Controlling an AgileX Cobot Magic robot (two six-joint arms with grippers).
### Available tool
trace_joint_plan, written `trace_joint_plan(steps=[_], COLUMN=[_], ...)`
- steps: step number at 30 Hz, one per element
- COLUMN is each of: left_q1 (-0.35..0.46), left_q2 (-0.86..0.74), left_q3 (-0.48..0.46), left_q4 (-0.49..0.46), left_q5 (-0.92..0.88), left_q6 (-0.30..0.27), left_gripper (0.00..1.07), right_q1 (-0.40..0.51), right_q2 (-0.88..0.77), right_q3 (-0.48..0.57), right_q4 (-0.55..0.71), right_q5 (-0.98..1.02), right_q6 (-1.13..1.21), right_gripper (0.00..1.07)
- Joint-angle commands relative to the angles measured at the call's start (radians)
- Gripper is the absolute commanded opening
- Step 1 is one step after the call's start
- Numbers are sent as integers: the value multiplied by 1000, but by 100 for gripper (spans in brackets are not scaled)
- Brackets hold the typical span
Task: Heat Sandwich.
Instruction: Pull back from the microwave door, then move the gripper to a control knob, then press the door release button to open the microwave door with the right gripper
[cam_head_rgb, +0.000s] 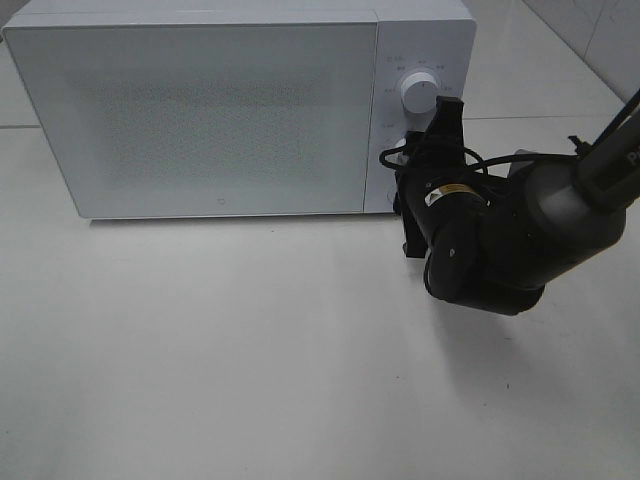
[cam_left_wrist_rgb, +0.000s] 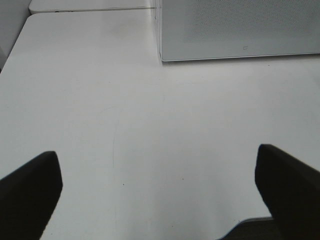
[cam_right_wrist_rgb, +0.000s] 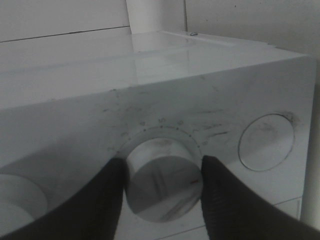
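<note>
The microwave (cam_head_rgb: 200, 110) stood at the far edge of the counter (cam_head_rgb: 250, 350) with its door (cam_head_rgb: 210, 130) shut. The sandwich appeared in no view. The patterned door panel hid the cavity, so the sandwich was probably inside, but this could not be confirmed.

The right gripper (cam_right_wrist_rgb: 162, 161) reached in from the right side of the counter to the control panel. Its fingers (cam_right_wrist_rgb: 100, 200) were clenched on the lower knob (cam_right_wrist_rgb: 164, 187), one on each side and apparently in contact with its rim. This opposed hold suited turning the knob, which was probably the timer setting and one of the last steps of the task. The upper knob (cam_head_rgb: 420, 93) was untouched.

The left gripper (cam_left_wrist_rgb: 156, 152) hung over bare counter towards the left edge, in front of the microwave's front left corner. Its fingers (cam_left_wrist_rgb: 30, 190) were released and spread wide, and it held nothing. This position kept it clear of the door and the working arm.
</note>
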Motion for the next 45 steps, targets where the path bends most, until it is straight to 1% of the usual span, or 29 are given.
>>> trace_joint_plan(steps=[1, 2, 5, 6, 7, 9, 14, 18, 19, 23, 25, 28, 29, 32, 33, 34, 36, 37, 38, 40, 41, 43, 45], left_q1=[-1, -1, -1, -1, -1, -1, -1, -1, -1, -1, -1, -1, -1, -1, -1, -1, -1, -1, -1, -1, -1, -1, -1], left_q2=[-22, -22, -22, -22, -22, -22, -22, -22, -22, -22, -22, -22, -22, -22, -22, -22, -22, -22, -22, -22, -22, -22, -22], left_q3=[0, 0, 0, 0, 0, 0, 0, 0, 0, 0, 0, 0, 0, 0, 0, 0, 0, 0, 0, 0, 0, 0, 0], left_q4=[-6, -6, -6, -6, -6, -6, -6, -6, -6, -6, -6, -6, -6, -6, -6, -6, -6, -6, -6, -6, -6, -6, -6], left_q5=[-9, -9, -9, -9, -9, -9, -9, -9, -9, -9, -9, -9, -9, -9, -9, -9, -9, -9, -9, -9, -9, -9, -9], left_q6=[1, 1, 2, 2, 1, 1, 1, 1, 1, 1, 1, 1, 1, 1, 1, 1, 1, 1, 1, 1, 1, 1, 1], left_gripper=[98, 98, 98, 98, 98, 98, 98, 98, 98, 98, 98, 98, 98, 98, 98, 98, 98, 98, 98, 98, 98, 98, 98], right_q1=[-5, -5, -2, -2, -2, -2, -2, -2, -2, -2, -2, -2, -2, -4, -4, -4, -4, -4, -4, -4, -4, -5, -23], right_q2=[-16, -22, -32, -32, -34, -41, -64, -126, -126, -191, -206, -265, -265, -314, -351, -351, -384, -415, -415, -452, -487, -501, -546], right_q3=[-19, -16, -15, -15, -15, -15, 4, 81, 81, 147, 160, 204, 204, 223, 229, 229, 229, 228, 228, 228, 228, 228, 228], right_q4=[-6, -6, -8, -8, -11, -17, -28, -44, -44, -104, -120, -157, -157, -177, -182, -182, -190, -198, -198, -201, -201, -201, -205], right_q5=[-121, -120, -105, -105, -91, -48, -5, 63, 63, 120, 141, 221, 221, 293, 359, 359, 428, 490, 490, 559, 623, 646, 743], right_q6=[-26, -38, -71, -71, -76, -88, -103, -155, -155, -180, -190, -271, -271, -374, -458, -458, -562, -673, -673, -792, -908, -954, -1106], right_gripper=[47, 53, 61, 61, 66, 68, 69, 69, 69, 69, 69, 69, 69, 69, 69, 69, 69, 69, 69, 69, 69, 69, 69])
